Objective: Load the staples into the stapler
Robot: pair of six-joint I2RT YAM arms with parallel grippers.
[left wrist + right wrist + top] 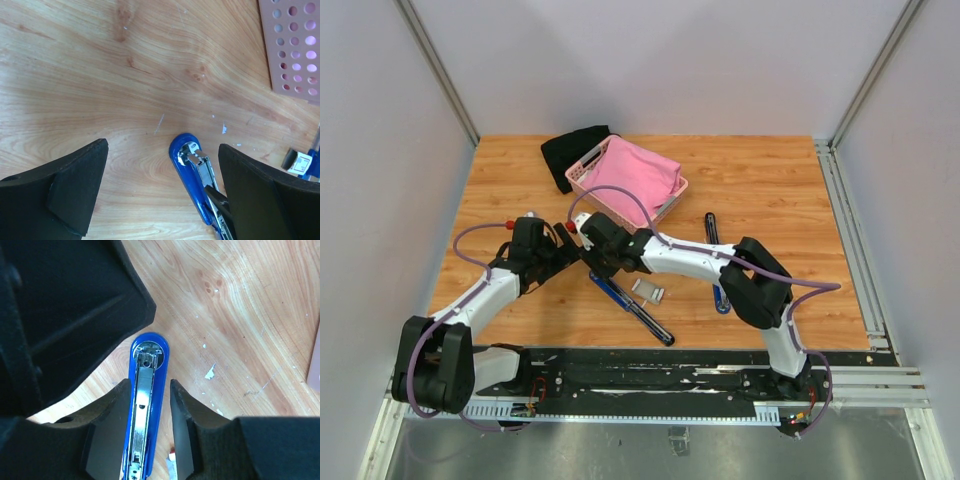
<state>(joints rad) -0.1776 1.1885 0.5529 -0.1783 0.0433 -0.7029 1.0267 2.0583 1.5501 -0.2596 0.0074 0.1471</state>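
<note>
Wooden tabletop (770,200) fills the floor of a grey-walled booth, and a black rail carries both arm bases along its near edge.

Just past the rail, the stapler (620,298) lies folded out flat on a slant. Its black arm points toward the near edge and its blue base points away to the left. The staples (648,291), a small silvery block, lie on the wood just right of the stapler's middle. No finger holds them, and they do not touch the stapler. Further right, well apart from them, lies a long black-and-blue tool (716,262).

The two arms meet over the stapler's far end. The right gripper (592,262) reaches across from the right. In its wrist view the right gripper (150,382) is closing on the stapler (145,405), one finger beside each long side of the blue base. The rounded tip sticks out beyond the fingertips, and the bare metal channel runs down the middle.

The left gripper (560,255) comes in from the left at the same spot. In its wrist view the left gripper (162,147) has its fingers spread wide and holds nothing. The stapler's tip (192,175) sits between them on the wood, close to the right-hand finger.

Beyond the arms stands a pink basket (582,172) with a pink cloth (635,175) in it. A black cloth (565,150) lies behind its left corner, near the back wall.
</note>
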